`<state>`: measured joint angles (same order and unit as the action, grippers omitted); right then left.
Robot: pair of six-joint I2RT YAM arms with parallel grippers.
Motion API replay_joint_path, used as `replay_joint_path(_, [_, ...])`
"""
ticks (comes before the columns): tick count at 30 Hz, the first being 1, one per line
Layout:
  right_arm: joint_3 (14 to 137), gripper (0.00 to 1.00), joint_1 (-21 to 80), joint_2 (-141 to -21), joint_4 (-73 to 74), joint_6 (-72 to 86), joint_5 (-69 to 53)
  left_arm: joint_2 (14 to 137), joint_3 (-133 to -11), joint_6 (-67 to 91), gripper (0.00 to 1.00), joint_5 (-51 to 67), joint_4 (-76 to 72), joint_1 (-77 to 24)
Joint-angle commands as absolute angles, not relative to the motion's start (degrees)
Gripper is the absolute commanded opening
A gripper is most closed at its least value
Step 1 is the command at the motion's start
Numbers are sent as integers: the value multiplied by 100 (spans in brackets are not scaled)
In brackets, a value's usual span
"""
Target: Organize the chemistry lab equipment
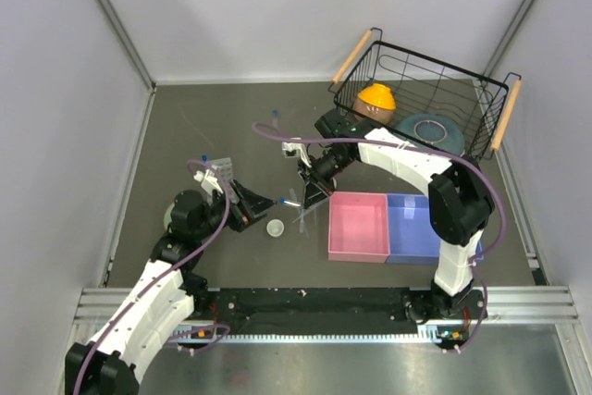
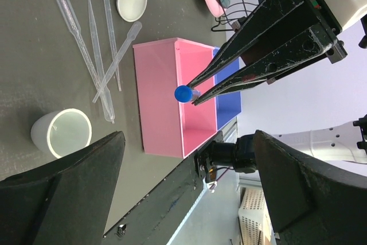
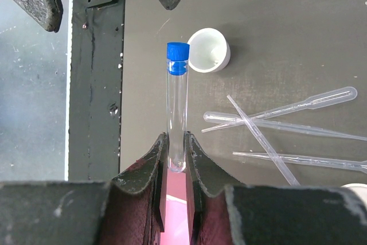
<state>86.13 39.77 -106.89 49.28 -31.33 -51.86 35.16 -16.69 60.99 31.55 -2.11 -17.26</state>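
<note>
Right gripper (image 3: 176, 140) is clamping the clear end of a tube (image 3: 177, 101), jaws closed on it. It is holding the tube off the table (image 1: 203, 127), with the blue cap pointing toward the left gripper (image 2: 188, 134). That gripper is standing wide open and gripping nothing; the cap is sitting short of its fingertips, apart from both.

Nearer the arm bases than the cap, a white dish (image 1: 275, 228) is sitting upright on the table, near the pipettes (image 2: 97, 55) but not touching them. Four pipettes are lying loose and partly crossing between this dish and a second dish (image 2: 132, 1), just beside the left wall of the pink bin (image 1: 359, 226). The blue bin (image 1: 412, 227) is touching the pink bin's right wall.

The rack (image 1: 217, 171) is standing at the left, close to the left arm. A second tube (image 1: 276, 117) is lying alone toward the back. Bare table is stretching across the back left, up to the walls. The wire basket (image 1: 352, 57) is filling the back right corner, close behind the right arm.
</note>
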Motion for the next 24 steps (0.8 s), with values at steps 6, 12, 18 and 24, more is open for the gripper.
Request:
replay_joint_path(6, [8613,8,4096,-10503,4816,-3234,-5230,3393,-1652,6065,99,2980,-255,-1740])
replay_joint_path(12, [8604,8,4113,-10503,4825,-3243,-5212,3384,-1696,6038,99,2918,-176,-1740])
replay_joint_path(18, [8604,8,4131,-10494,4825,-3243,-5186,3419,-1749,6082,99,2865,-123,-1740])
replay_joint_path(24, [8622,8,4175,-10503,4834,-3234,-5177,3594,-1819,6144,96,2804,-193,-1767])
